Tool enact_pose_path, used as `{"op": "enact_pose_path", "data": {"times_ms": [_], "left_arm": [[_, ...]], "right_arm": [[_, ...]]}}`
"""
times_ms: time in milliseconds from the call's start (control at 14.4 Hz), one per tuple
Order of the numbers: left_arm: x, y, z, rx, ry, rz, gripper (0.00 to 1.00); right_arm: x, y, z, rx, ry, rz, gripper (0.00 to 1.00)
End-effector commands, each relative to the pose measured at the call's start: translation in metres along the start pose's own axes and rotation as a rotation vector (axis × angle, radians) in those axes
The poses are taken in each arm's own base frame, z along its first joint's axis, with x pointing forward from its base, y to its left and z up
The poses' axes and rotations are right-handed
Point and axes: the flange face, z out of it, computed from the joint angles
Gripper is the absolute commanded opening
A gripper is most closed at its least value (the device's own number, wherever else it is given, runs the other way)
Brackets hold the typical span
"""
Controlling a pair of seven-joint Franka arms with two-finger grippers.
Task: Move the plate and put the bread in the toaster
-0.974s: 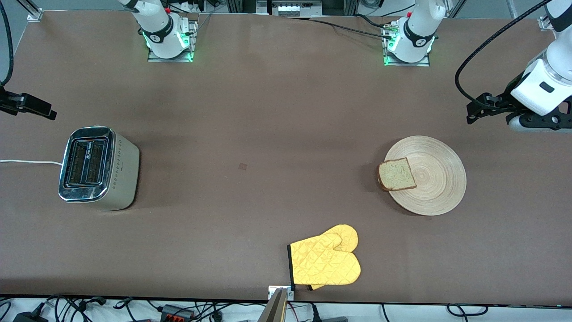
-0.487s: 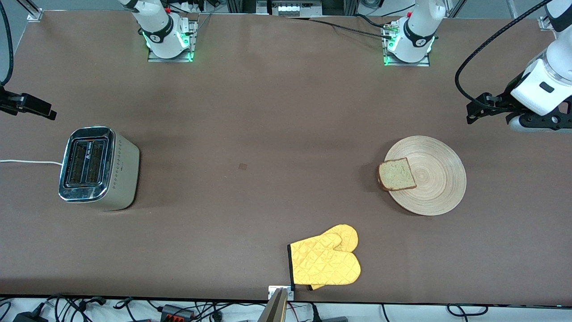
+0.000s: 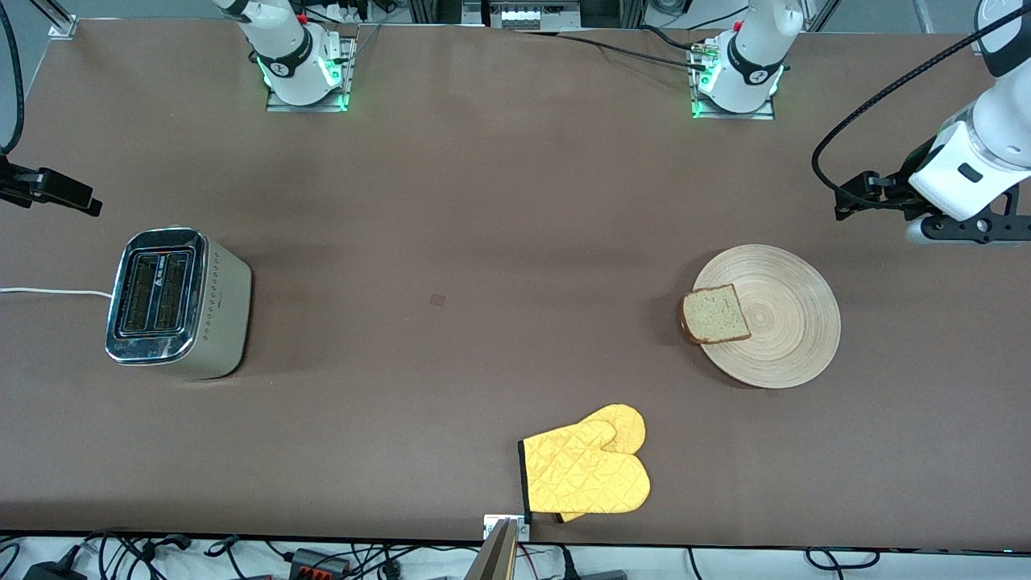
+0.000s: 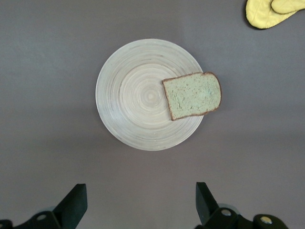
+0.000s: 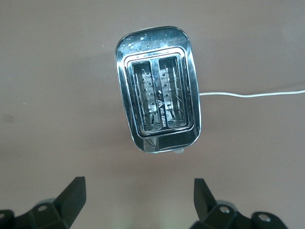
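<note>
Front view, table: a long brown table (image 3: pixel 483 201) runs under both my arms, matte, with a small dark mark near its middle.
Front view, room: cables and power bricks lie along the table edge nearest the camera; my two bases stand lit green along the edge farthest from it.
Front view, plate: the plate (image 3: pixel 785 338) lies flat toward my left arm's end of the table.
Front view, bread: the bread (image 3: pixel 715 314) rests on the plate, at the rim that faces the toaster, overhanging a little.
Front view, toaster: the toaster (image 3: pixel 177 302) stands upright toward my right arm's end, slots up, its white cord (image 3: pixel 48 291) trailing off the table's end.
Front view, mitt: a yellow mitt (image 3: pixel 586 471) lies near the edge closest to the camera, nearer than the plate.
Front view, left gripper: my left gripper (image 3: pixel 962 229) hangs in the air over the table's left-arm end, beside the plate and apart from it.
Left wrist view: my left gripper (image 4: pixel 141 200) has its fingers (image 4: pixel 74 202) spread wide with nothing between them; the plate and bread lie below on bare table, a corner of the mitt showing.
Right wrist view: my right gripper (image 5: pixel 138 198) has its fingers (image 5: pixel 71 193) spread wide and holds nothing, up over the toaster, both slots showing.
</note>
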Motion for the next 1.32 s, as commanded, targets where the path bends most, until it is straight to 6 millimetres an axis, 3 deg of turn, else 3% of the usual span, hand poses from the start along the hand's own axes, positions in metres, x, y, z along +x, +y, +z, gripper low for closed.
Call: {"op": "enact_pose_path", "data": {"times_ms": [0,70,278,557,904,1113,1252], "left_arm": [[0.005,-0.003,0.004,-0.005,-0.035,-0.002,1.00],[0.014,-0.006,0.015,-0.002,-0.058,-0.005,1.00],[0.033,-0.039,0.040,-0.021,-0.120,-0.011,1.00],[0.062,-0.129,0.086,-0.200,-0.153,-0.028,1.00],[0.073,-0.239,0.190,-0.503,-0.171,-0.018,1.00],[0.084,-0.281,0.261,-0.634,-0.069,0.011,1.00],[0.090,-0.292,0.316,-0.707,0.001,0.071,1.00]], "right_arm": [[-0.001,0.000,-0.004,0.015,-0.004,0.004,1.00],[-0.001,0.000,-0.005,0.015,-0.003,0.004,1.00],[-0.001,0.000,-0.005,0.015,-0.003,0.004,1.00],[-0.001,0.001,-0.004,0.015,-0.004,0.006,1.00],[-0.001,0.001,-0.004,0.015,-0.004,0.006,1.00],[-0.001,0.001,-0.004,0.015,-0.003,0.006,1.00],[-0.001,0.001,-0.004,0.015,-0.003,0.006,1.00]]}}
